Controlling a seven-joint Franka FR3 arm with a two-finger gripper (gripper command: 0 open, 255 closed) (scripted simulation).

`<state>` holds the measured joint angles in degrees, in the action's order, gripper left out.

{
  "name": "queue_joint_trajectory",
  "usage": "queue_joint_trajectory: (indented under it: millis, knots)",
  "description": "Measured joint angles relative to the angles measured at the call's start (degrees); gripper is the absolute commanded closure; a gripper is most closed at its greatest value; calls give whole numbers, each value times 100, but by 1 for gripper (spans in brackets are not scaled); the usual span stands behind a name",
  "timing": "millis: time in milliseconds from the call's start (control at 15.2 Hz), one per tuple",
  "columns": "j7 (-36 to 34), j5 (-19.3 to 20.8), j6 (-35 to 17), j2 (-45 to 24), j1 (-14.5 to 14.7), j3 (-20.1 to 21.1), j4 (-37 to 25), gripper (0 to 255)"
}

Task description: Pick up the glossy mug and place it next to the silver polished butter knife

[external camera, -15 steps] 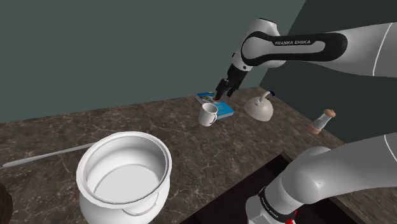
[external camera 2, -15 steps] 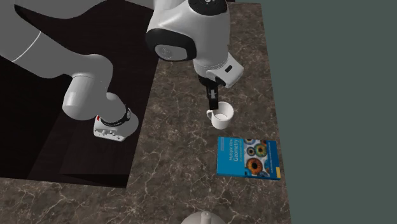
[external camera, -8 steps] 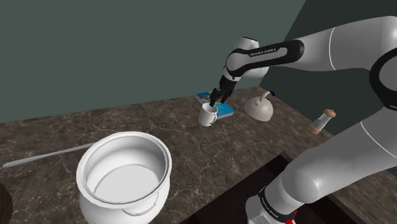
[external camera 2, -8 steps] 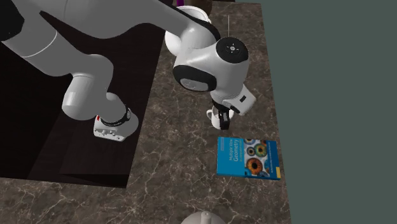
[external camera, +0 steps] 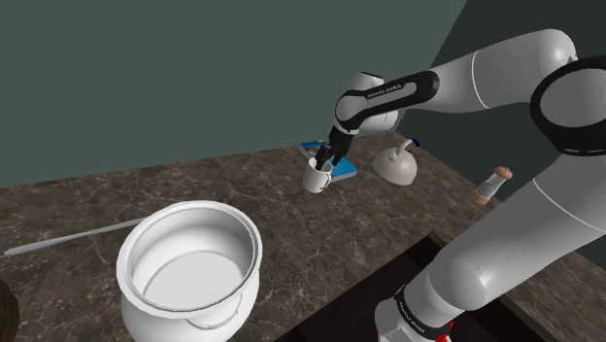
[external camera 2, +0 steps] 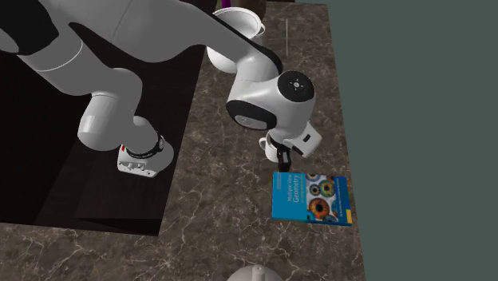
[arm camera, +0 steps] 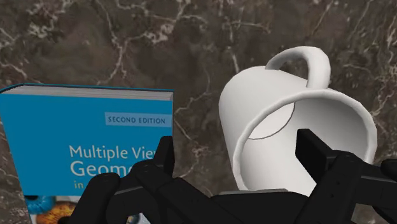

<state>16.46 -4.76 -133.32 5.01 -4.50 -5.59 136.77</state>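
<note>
A white glossy mug (arm camera: 286, 121) stands upright on the dark marble counter (external camera: 291, 223), its handle turned away from the blue book. My black gripper (arm camera: 238, 153) is open and down at the rim: one finger (arm camera: 316, 153) is inside the cup, the other (arm camera: 163, 159) outside, on the book's side. They straddle the wall without clasping it. From the shoulder view the gripper (external camera: 326, 160) sits on top of the mug (external camera: 318, 179). The hand covers most of the mug (external camera 2: 264, 143) in the second exterior view. A thin silver butter knife (external camera: 73, 236) lies far off at the shoulder view's left.
A blue book (external camera 2: 311, 198) lies flat right beside the mug. A large white pot (external camera: 191, 264) stands at the front of the counter, near the knife. A white domed lidded vessel (external camera: 396, 166) and a small brown-and-white grinder (external camera: 492, 185) sit at the shoulder view's right.
The hand has come down from above the mug to its rim, so one finger now reaches inside the cup. The fingers stayed open and the mug has not moved.
</note>
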Motion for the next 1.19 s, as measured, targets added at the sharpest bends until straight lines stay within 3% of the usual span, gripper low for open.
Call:
queue_joint_trajectory:
  millis: [462, 528, 1188]
  knots:
    - [15, -21, -137, -76, 6, 3, 60, 0]
    - [15, -21, -137, -76, 6, 3, 60, 255]
    - [15, -21, -136, -76, 6, 3, 61, 255]
